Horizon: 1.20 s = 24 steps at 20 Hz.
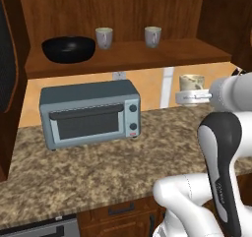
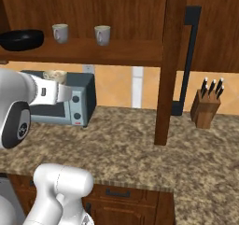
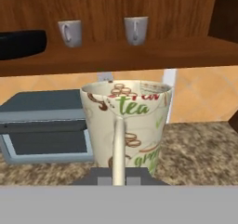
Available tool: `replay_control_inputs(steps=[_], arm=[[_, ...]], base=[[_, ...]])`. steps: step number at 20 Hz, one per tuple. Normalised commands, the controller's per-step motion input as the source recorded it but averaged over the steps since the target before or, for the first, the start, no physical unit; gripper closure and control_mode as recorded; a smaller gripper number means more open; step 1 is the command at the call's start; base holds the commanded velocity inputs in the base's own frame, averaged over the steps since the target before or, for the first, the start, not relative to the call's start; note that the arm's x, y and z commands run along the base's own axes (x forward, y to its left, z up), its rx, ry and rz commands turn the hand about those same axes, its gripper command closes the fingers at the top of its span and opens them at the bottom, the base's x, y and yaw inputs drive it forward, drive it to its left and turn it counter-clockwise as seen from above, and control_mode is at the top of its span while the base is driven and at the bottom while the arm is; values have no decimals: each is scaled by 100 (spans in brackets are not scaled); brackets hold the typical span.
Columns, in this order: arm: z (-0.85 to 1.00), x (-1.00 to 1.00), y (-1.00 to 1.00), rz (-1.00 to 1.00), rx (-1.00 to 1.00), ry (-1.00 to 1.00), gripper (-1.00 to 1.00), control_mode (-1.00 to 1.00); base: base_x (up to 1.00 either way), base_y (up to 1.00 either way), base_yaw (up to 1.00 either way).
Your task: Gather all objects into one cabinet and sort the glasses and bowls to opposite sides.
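Up on the cabinet shelf (image 1: 147,51), black bowl (image 1: 68,49) and two cups (image 1: 104,37) (tool (image 3: 119,179) clenched around printed cup (image 3: 125,123)).

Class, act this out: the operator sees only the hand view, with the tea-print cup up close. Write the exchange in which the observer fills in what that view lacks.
Operator: I see the tea-print cup close up. Is it on the counter?
Observer: No. In the left base view the end effector holds it in the air, above the counter and below the shelf.
Operator: How much of the black bowl is there?
Observer: It is whole, at the shelf's left end, left of the two grey cups.
Operator: Anything further right?
Observer: Yes. The right base view shows a knife block on the counter, past the cabinet's upright post.
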Motion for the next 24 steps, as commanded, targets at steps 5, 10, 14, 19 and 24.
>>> replay_control_inputs(steps=[5,10,14,19,24], arm=[[41,-18,-8,-13,0,0,100,-100],[60,-2,-22,-26,0,3,100,-100],[39,8,-49,-16,0,1,100,-100],[5,26,-47,-8,0,0,100,-100],[0,49,-16,0,0,-4,100,-100]], base=[[0,0,0],[0,0,0],[0,0,0],[0,0,0],[0,0,0]])
